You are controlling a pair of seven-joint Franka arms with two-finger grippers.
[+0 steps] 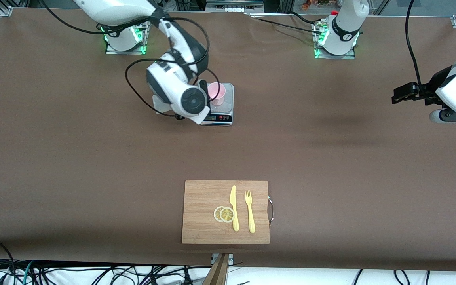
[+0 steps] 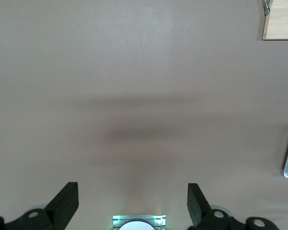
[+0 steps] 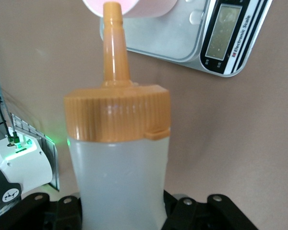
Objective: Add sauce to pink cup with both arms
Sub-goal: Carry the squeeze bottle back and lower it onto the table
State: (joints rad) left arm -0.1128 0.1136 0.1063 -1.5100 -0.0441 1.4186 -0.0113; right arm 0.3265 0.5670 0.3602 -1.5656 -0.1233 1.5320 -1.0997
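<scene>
Clamped in the right gripper [image 3: 120, 211], a translucent whitish squeeze bottle of sauce [image 3: 117, 172] with an orange nozzle cap is tipped so that its nozzle tip points into the mouth of the pale pink plastic cup [image 1: 216, 93]. That tapered cup stands on the grey kitchen scale [image 1: 225, 113], and the gripper hangs over the scale's edge toward the right arm's end of the table. Well apart from the scale, the left gripper [image 2: 133, 206] waits with fingers spread wide, holding nothing, over bare brown tabletop toward the left arm's end. Nearer the front camera than the scale lies a bamboo cutting board [image 1: 202, 206] carrying two lemon slices [image 1: 224, 214], a yellow plastic knife [image 1: 234, 208] and a yellow plastic fork [image 1: 249, 211].
</scene>
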